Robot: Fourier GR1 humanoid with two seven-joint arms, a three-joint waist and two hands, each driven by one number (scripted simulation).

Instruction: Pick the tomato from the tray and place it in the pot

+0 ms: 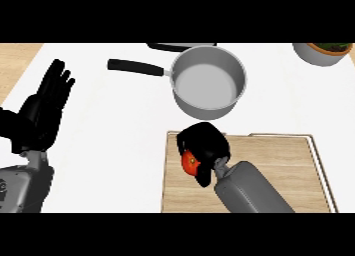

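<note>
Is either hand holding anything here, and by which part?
The right hand is curled round the tomato, fingers over its top, at the tray. The left hand rests open at the left, holding nothing.

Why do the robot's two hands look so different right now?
The left hand is open with straight fingers pointing up, but the right hand is curled. The left hand holds nothing, while the right hand wraps around the tomato. The right hand is over the wooden tray, just below the pot, and the left hand rests at the view's left, away from both. Both hands are black, on grey forearms.
</note>
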